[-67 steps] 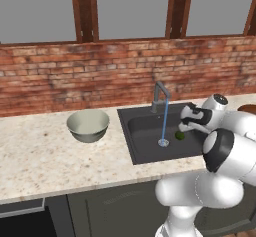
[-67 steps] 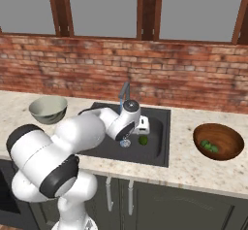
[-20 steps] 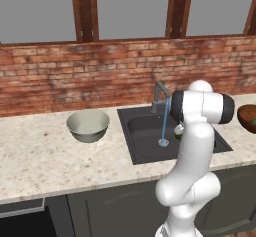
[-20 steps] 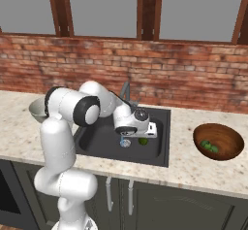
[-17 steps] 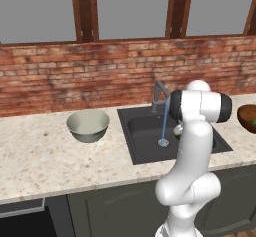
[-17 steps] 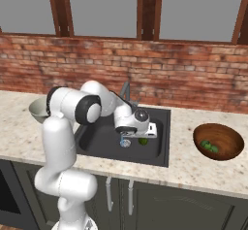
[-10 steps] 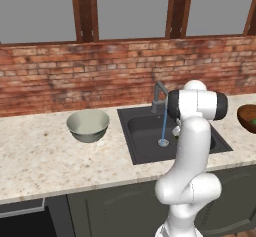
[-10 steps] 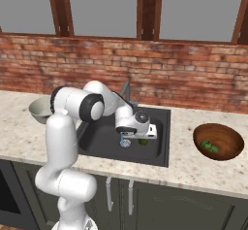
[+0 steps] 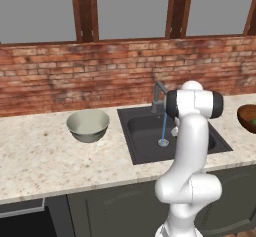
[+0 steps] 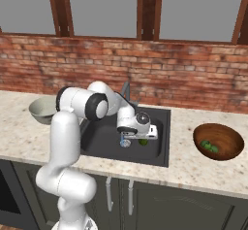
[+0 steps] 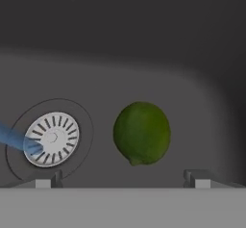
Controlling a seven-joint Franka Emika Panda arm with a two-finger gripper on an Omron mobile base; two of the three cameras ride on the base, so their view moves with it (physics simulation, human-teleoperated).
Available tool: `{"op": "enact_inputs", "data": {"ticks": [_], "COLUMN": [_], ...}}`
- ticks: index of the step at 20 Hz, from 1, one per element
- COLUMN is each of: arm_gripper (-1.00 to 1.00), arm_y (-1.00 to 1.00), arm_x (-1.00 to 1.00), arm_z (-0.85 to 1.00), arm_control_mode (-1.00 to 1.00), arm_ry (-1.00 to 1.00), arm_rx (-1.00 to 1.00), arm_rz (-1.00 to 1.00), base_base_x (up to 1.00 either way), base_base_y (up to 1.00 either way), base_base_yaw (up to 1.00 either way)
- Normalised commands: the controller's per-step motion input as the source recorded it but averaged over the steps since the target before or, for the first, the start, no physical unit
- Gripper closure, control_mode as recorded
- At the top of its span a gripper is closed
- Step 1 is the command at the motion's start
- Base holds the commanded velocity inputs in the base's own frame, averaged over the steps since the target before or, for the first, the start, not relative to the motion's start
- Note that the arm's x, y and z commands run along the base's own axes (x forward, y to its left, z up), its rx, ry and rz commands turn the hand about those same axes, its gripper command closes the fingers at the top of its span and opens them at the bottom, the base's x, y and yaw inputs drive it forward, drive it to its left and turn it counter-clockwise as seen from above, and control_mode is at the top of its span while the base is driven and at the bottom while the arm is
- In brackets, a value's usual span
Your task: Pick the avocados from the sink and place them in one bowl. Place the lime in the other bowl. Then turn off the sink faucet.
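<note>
The lime (image 11: 141, 133) lies on the floor of the dark sink (image 11: 144, 39), right of the round drain (image 11: 52, 138). My gripper (image 11: 122, 181) hangs low over it, open, its two fingertips (image 11: 197, 179) standing wide on either side of the fruit without touching it. From the right base view the gripper (image 10: 143, 134) sits just above the lime (image 10: 144, 142) at the basin's right end. The avocados (image 10: 209, 146) rest inside the brown bowl (image 10: 227, 136). The pale grey-green bowl (image 9: 88, 125) stands left of the sink. Water (image 9: 163, 128) runs from the faucet (image 9: 159, 92).
A brick wall with windows backs the speckled counter (image 9: 40, 156). The faucet stem (image 10: 127, 91) rises just behind my hand. My own arm (image 9: 190, 131) stands between the left base camera and the sink's right half.
Since the earliest frames my arm has swung upright over the sink. In the last second the hand has crept slightly toward the lime, jaws staying open.
</note>
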Motion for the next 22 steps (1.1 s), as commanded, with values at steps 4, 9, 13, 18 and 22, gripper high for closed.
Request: {"op": "enact_inputs", "data": {"ticks": [4,9,13,18,22], "arm_gripper": [-1.0,-1.0,-1.0,-1.0,-1.0], "arm_y": [-0.1,-0.04,0.0,0.0,0.0], "arm_x": [0.15,0.12,0.01,0.02,0.05], "arm_z": [-0.14,-0.15,-0.14,-0.15,-0.16], "arm_control_mode": [-1.0,-1.0,-1.0,-1.0,-1.0], "arm_ry": [0.0,0.0,0.0,0.0,0.0], "arm_rx": [0.0,0.0,0.0,0.0,0.0], "arm_rz": [0.0,0.0,0.0,0.0,0.0], "base_base_x": [0.0,0.0,0.0,0.0,0.0], "base_base_y": [0.0,0.0,0.0,0.0,0.0], "base_base_yaw": [0.0,0.0,0.0,0.0,0.0]}}
